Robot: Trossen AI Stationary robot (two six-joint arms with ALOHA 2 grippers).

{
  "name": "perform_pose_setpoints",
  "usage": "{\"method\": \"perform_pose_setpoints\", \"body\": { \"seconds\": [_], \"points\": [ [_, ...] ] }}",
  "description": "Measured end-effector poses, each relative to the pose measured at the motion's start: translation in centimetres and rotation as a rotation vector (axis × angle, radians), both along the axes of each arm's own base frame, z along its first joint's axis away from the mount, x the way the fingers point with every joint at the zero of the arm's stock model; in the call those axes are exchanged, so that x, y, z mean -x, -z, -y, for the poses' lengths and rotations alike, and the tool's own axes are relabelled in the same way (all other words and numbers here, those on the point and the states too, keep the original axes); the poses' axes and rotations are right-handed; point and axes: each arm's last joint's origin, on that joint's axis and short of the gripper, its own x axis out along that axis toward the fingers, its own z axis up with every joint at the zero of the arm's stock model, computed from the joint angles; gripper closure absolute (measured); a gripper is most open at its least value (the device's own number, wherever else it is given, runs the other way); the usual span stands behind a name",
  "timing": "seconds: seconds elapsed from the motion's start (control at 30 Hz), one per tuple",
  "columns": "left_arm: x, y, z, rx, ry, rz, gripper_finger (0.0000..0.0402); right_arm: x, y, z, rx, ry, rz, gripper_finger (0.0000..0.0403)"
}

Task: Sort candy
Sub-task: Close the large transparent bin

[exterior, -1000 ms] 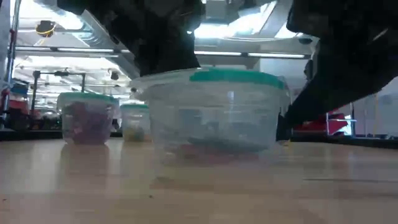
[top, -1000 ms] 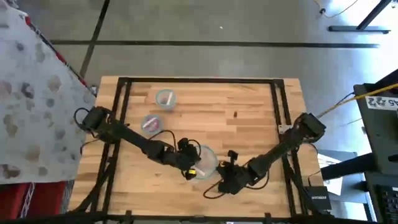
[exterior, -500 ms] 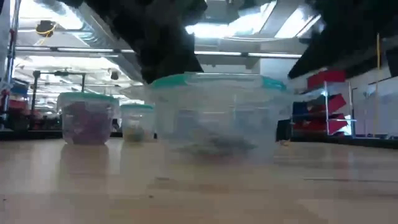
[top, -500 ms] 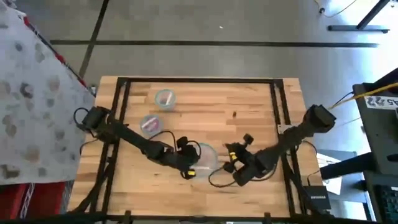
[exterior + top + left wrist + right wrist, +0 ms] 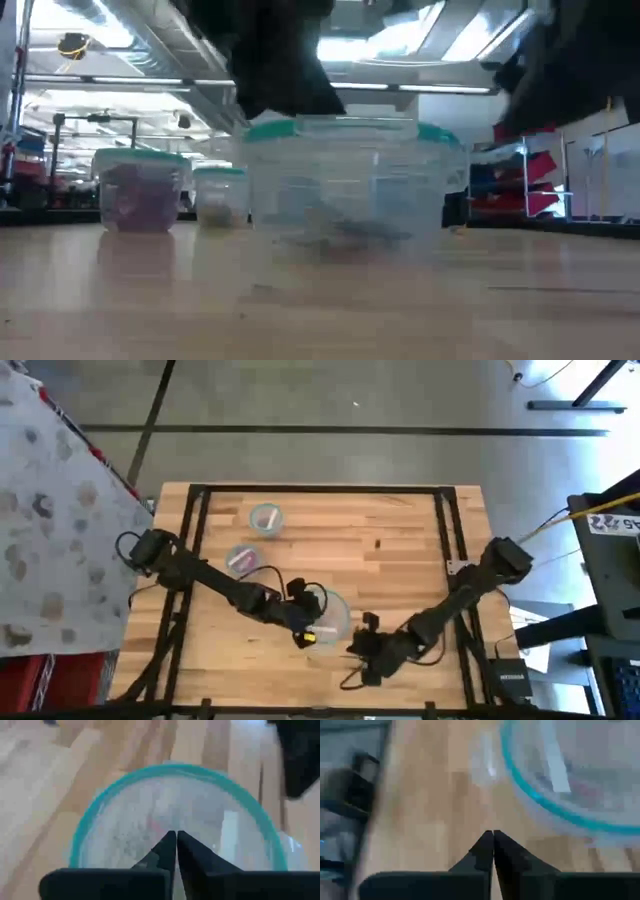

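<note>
Starting on the left of the table (image 5: 400, 530), I see two small bowls. The purple bowl (image 5: 242, 558) holds purple candy (image 5: 135, 200), and the far bowl (image 5: 266, 518) holds pale bits I cannot make out — so I think some sorting is done.

Next comes my left gripper (image 5: 303, 630), pinched tight with nothing in it, hanging over the near edge of the big bowl (image 5: 330, 615). A few candy pieces (image 5: 345, 232) lie at the bottom of that bowl, so I judge there is more to sort.

Then my right gripper (image 5: 362, 660), also clenched and empty, sits just beside the big bowl, close to the front edge of the table. There is little room there — but lots of bare wood on the far right.
</note>
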Motion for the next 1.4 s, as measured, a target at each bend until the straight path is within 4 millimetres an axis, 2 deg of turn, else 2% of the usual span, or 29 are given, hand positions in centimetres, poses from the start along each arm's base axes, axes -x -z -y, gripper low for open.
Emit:
{"method": "perform_pose_setpoints", "body": {
  "seconds": [0.23,0.37,0.43,0.53,0.7,0.83,0.93,1.17,1.3,1.4],
  "points": [
    [0.1,0.4,0.3,0.091,-0.008,-0.033,0.0402,-0.3,-0.5,3.2,0.182,0.185,-0.007,0.0402],
    [0.1,0.6,0.3,0.09,-0.013,-0.036,0.0402,0.9,-1.9,5.7,0.335,0.434,0.036,0.0402],
    [0.1,0.5,0.3,0.069,-0.019,-0.031,0.0402,1.4,-2.5,6.2,0.369,0.476,0.054,0.0402],
    [0.0,0.2,0.3,0.045,-0.019,-0.013,0.0402,1.5,-3.4,5.3,0.282,0.382,0.051,0.0402],
    [-0.2,0.7,-0.1,0.027,-0.025,-0.032,0.0402,0.0,-3.8,1.8,-0.011,0.038,0.097,0.0402],
    [-0.1,1.1,-0.2,0.029,-0.033,-0.037,0.0402,-0.9,-2.4,0.0,-0.05,-0.057,0.145,0.0402],
    [0.2,1.5,-0.4,0.039,-0.047,-0.038,0.0402,-1.2,-0.8,0.0,-0.009,-0.031,0.115,0.0402],
    [0.2,3.2,-0.9,0.072,-0.059,-0.083,0.0402,-3.0,2.1,1.9,0.071,0.131,0.106,0.0402],
    [0.1,4.1,-0.8,0.086,-0.064,-0.095,0.0402,-3.5,2.5,2.7,0.077,0.175,0.103,0.0402],
    [0.1,4.1,-0.8,0.084,-0.066,-0.094,0.0402,-3.3,2.4,3.2,0.149,0.218,0.099,0.0402]
  ]
}}
